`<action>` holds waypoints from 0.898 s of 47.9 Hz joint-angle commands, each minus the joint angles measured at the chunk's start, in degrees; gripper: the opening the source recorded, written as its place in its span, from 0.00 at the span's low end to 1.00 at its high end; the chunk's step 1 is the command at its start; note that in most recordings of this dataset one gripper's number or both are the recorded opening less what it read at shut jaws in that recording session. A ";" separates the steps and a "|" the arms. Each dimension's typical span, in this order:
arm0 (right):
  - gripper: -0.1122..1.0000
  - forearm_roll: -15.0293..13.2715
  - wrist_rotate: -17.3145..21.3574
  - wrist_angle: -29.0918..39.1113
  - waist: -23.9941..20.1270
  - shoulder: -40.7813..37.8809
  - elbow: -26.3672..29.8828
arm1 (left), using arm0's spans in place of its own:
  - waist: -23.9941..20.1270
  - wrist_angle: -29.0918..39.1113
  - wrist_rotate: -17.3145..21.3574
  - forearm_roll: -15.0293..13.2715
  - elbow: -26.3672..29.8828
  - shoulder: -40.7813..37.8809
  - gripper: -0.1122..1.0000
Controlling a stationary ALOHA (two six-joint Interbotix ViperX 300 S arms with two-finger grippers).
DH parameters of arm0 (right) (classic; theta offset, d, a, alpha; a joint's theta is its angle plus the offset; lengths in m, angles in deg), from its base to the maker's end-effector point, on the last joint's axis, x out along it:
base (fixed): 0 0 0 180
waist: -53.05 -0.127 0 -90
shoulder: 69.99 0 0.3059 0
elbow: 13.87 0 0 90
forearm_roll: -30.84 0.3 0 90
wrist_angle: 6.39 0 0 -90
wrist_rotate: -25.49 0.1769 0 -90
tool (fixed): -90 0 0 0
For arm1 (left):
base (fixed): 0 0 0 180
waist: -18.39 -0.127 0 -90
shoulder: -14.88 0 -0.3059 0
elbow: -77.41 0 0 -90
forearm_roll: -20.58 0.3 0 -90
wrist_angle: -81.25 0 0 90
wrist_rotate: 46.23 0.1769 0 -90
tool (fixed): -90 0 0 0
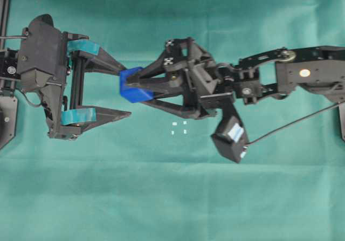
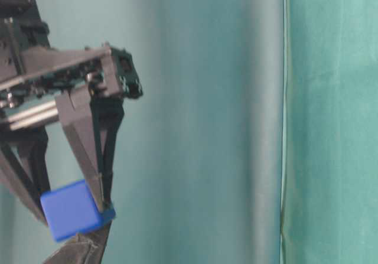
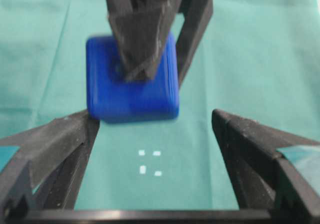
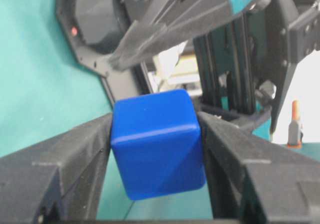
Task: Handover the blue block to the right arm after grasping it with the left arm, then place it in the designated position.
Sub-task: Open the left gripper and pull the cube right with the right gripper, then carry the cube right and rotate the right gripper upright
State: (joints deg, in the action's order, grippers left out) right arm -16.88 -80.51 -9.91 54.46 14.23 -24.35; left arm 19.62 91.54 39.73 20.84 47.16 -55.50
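Black fingers (image 4: 55, 174) of the right arm (image 1: 302, 76) fill the bottom of the right wrist view, pressed to both sides of the blue block (image 4: 157, 144); the right gripper (image 1: 141, 89) is partly closed and holds the cube between its plain tips, above the cloth. Green cloth (image 1: 172, 198) covers the whole table, the biggest thing in the overhead view; the left arm (image 1: 38, 74) enters from 9 o'clock and the right arm from 3 o'clock, their grippers meeting near the middle. Left gripper (image 1: 128, 91) stands spread as wide as it goes, its teal-taped fingers (image 1: 91, 114) well apart; the upper tip lies just beside the block's corner, and whether it touches cannot be told; the lower finger is clear of it; nothing is held by this gripper. From the left wrist camera the block (image 3: 132, 78) sits at 12 o'clock, blurred, with the right fingers clamped over it. Smallest, the designated position (image 1: 179, 128), four white marks in a square, lies on the cloth at 5 o'clock from the block (image 1: 135, 84), near it but apart, and bare.
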 commanded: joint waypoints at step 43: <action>0.61 0.88 0.26 0.53 -0.97 12.83 -10.28 | 1.49 0.79 0.35 -0.09 -2.90 6.33 1.00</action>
State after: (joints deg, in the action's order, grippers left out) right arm -16.27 -80.33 -9.21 53.67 26.01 -35.25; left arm 20.85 92.59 40.08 20.84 43.64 -49.53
